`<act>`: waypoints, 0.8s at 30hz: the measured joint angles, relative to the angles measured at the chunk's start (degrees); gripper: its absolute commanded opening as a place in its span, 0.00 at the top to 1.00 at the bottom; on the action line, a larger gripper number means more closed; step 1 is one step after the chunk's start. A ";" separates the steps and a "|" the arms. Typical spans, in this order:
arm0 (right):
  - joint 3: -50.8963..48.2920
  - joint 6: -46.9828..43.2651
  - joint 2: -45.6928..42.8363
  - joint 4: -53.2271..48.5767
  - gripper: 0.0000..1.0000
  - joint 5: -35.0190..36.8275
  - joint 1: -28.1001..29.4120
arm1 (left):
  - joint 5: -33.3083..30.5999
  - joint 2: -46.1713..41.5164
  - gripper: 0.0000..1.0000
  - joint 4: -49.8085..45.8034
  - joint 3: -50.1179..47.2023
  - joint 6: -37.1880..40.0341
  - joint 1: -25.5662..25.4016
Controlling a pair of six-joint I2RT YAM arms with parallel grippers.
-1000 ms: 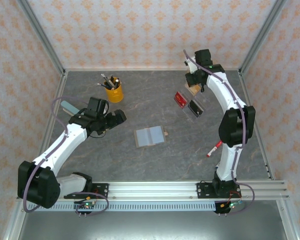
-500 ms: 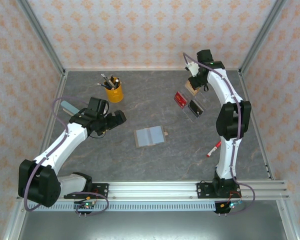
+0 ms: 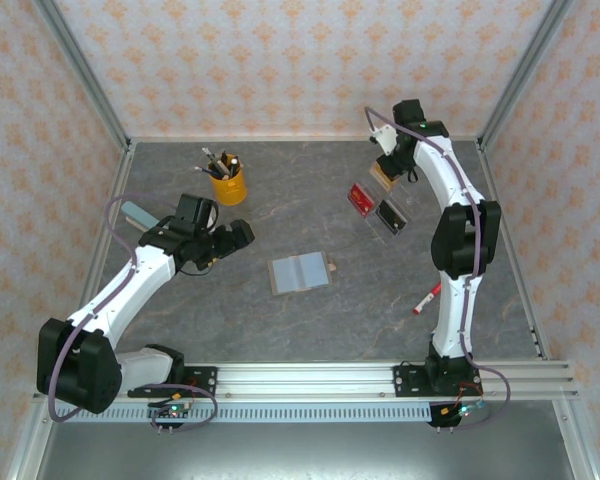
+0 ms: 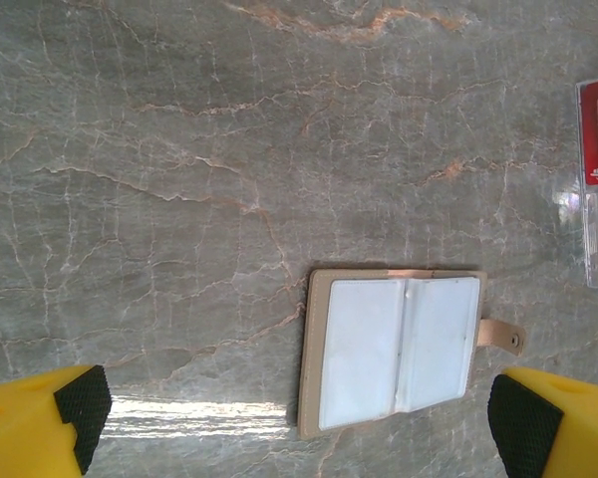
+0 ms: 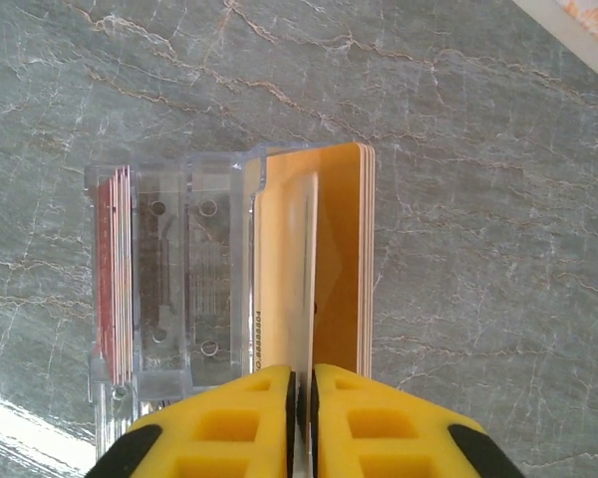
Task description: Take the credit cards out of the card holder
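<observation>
The card holder [image 3: 300, 272] lies open and flat mid-table, pale inside with a tan rim [image 4: 394, 349]. My left gripper [image 3: 236, 238] hovers to its left, open, nothing between its yellow fingers [image 4: 78, 410]; in the left wrist view the holder lies ahead, nearer the right finger. At the back right my right gripper [image 3: 384, 165] is shut on a tan-orange credit card [image 5: 337, 249], pinched edge-on [image 5: 301, 376] and standing in a clear plastic tray [image 5: 194, 259]. A red card [image 3: 360, 197] and a black card [image 3: 390, 215] sit nearby in the tray.
A yellow cup of pens [image 3: 227, 184] stands at the back left. A light-blue block [image 3: 137, 213] lies by the left wall. A red marker [image 3: 427, 297] lies near the right arm. Metal frame posts and patterned walls close in the table on three sides.
My right wrist has sunk a little over the tray, still pinching the tan-orange card. The left arm and the card holder have not moved.
</observation>
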 measured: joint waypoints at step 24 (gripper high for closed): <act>-11.56 22.56 -10.23 4.26 0.59 -7.23 0.52 | 0.76 -0.02 0.00 0.98 -1.42 -0.09 0.00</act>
